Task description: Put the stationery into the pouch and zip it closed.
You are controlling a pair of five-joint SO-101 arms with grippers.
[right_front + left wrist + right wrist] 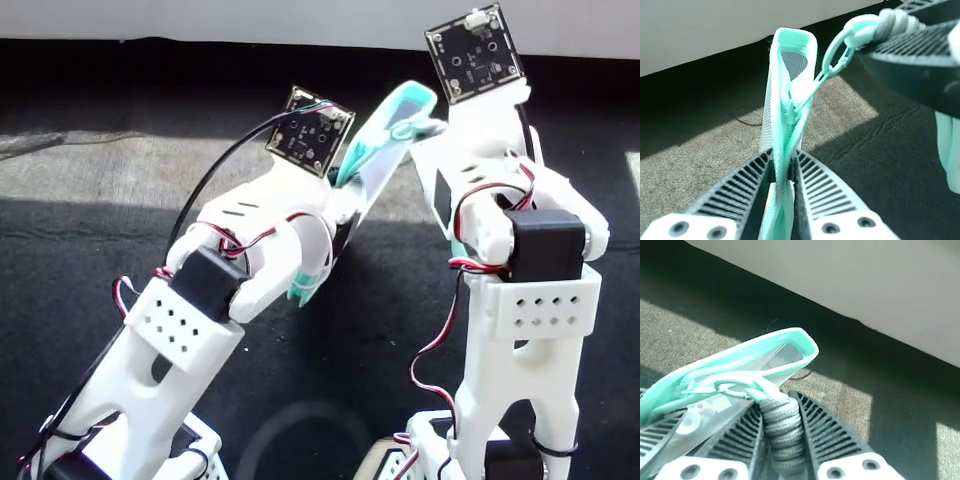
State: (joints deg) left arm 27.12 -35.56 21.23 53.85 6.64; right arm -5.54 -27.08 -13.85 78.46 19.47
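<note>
**Left arm.** My left pincer (784,159) is clamped on the zip edge of the mint-trimmed white mesh pouch (790,65), near the middle of its length, holding it raised and slanted, clear of the dark grey felt-like tabletop (100,170).

**Right arm.** My right pincer (776,407) is closed on the grey braided cord (780,427). The cord is tied to the mint plastic clasp (840,47), which links to the zip.

**Stage (judged).** Loading appears finished, since no loose stationery lies in sight, though I cannot make out the contents through the mesh. The zip pull is in hand. I cannot tell how much of the zip remains to be drawn shut.
</note>
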